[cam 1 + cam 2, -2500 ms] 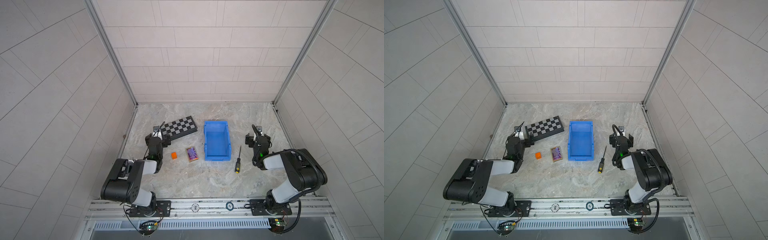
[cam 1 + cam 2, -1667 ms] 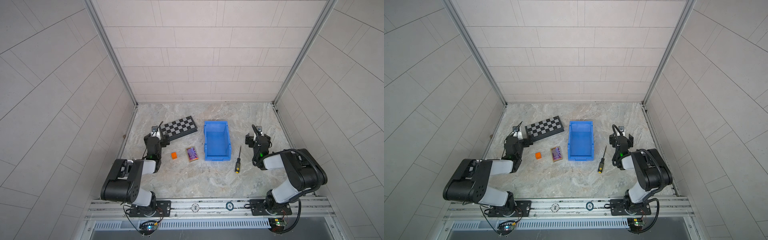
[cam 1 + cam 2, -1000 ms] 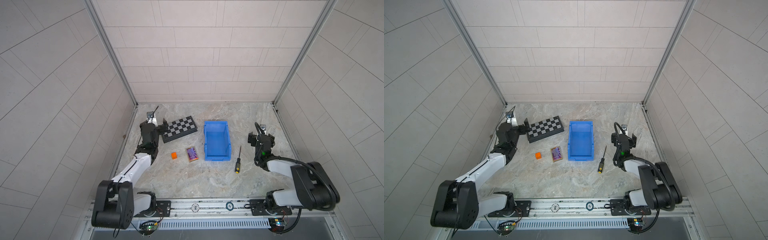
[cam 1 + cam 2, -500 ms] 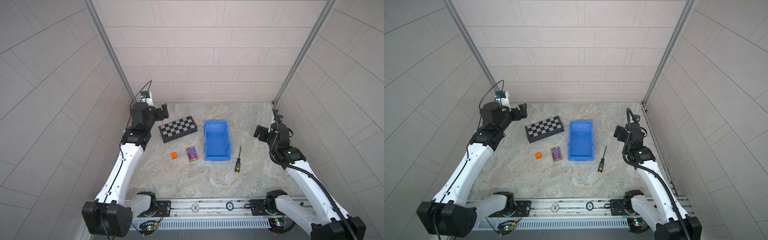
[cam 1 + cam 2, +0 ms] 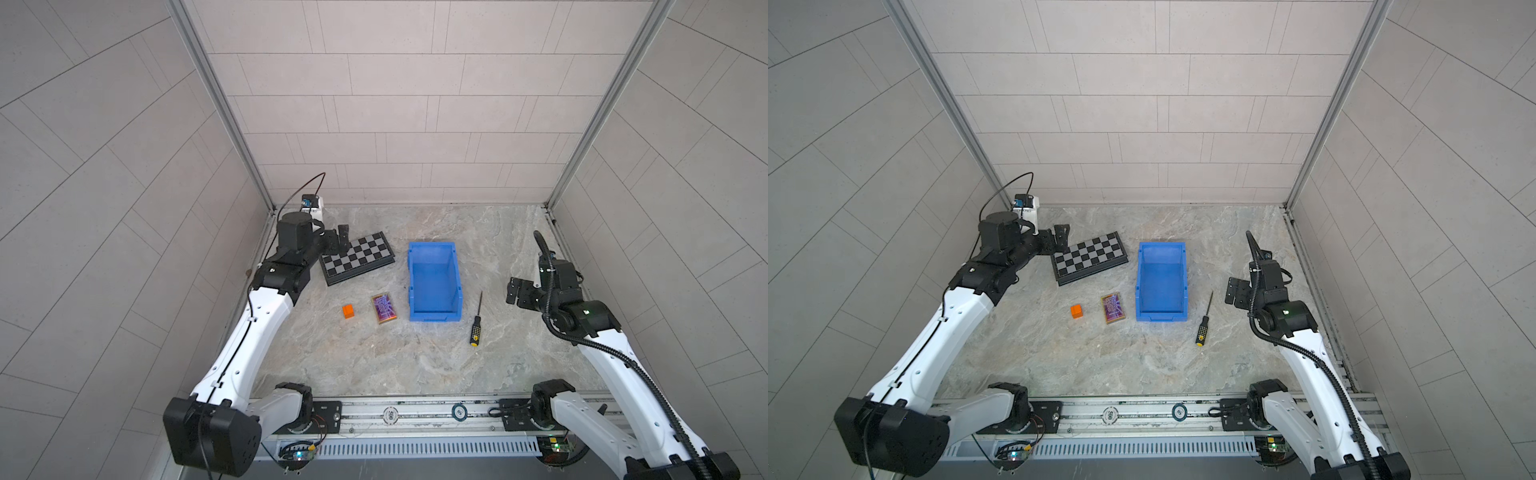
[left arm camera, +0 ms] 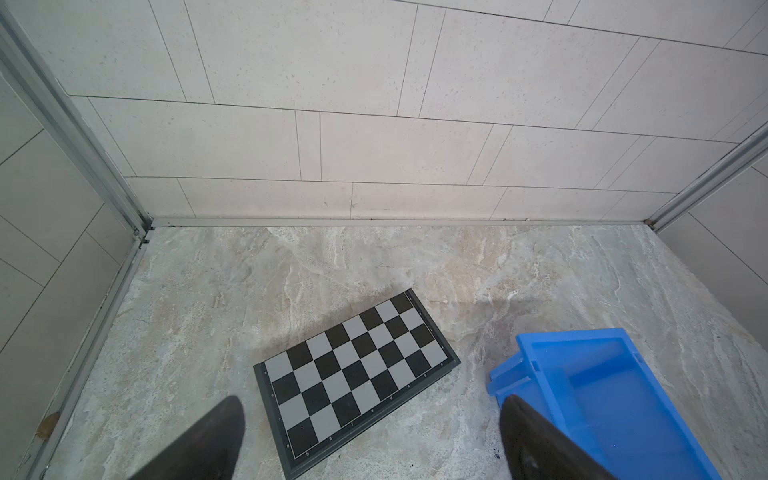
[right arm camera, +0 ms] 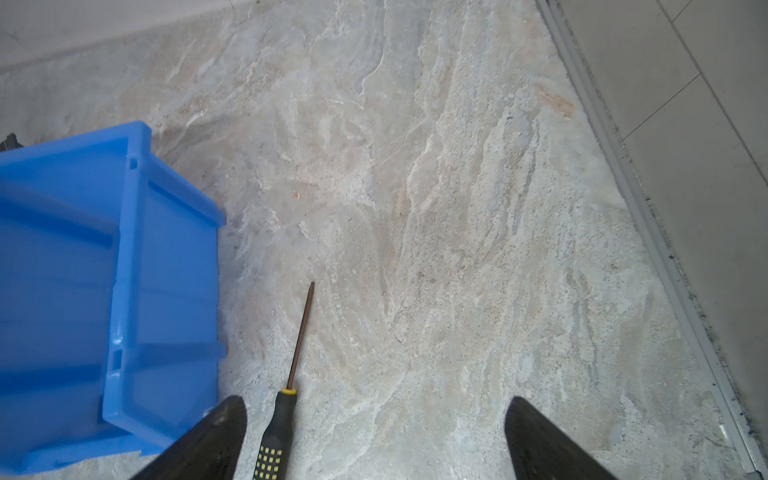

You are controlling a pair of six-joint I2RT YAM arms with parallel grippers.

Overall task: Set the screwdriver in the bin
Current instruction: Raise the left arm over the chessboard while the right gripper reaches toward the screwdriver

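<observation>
Left gripper point(image 5: 337, 240) hung in the left of both top views point(image 5: 1059, 237), over the near corner of the checkerboard point(image 5: 357, 257). Its fingers stood wide apart with nothing between them, as the left wrist view showed point(image 6: 372, 409). That view also caught the checkerboard point(image 6: 353, 374) flat on the table and one end of the bin point(image 6: 602, 382).

Below the checkerboard point(image 5: 1090, 257) in both top views lay an orange cube point(image 5: 348, 311) point(image 5: 1076, 311). Just right of it lay a purple pack point(image 5: 383, 307) point(image 5: 1113, 308), close to the bin's left wall.

At the centre stood the bin point(image 5: 455, 282) point(image 5: 1160, 286), upright, with its low lip toward the bottom of the frame. Its floor showed only bare blue.

Just right of the bin's lower right corner, the screwdriver point(image 5: 476, 320) point(image 5: 1204, 322) lay flat on the table, outside the bin. Its tip pointed to the top of the frame, its yellow cap to the bottom.

Right gripper point(image 5: 517, 291) point(image 5: 1233, 293) hung to the right of the screwdriver, near it but apart. Its fingers were spread wide and held nothing. In the right wrist view point(image 7: 376, 407) the screwdriver point(image 7: 282, 409) lay between the fingers, close to the one nearer the bin point(image 7: 166, 257).
</observation>
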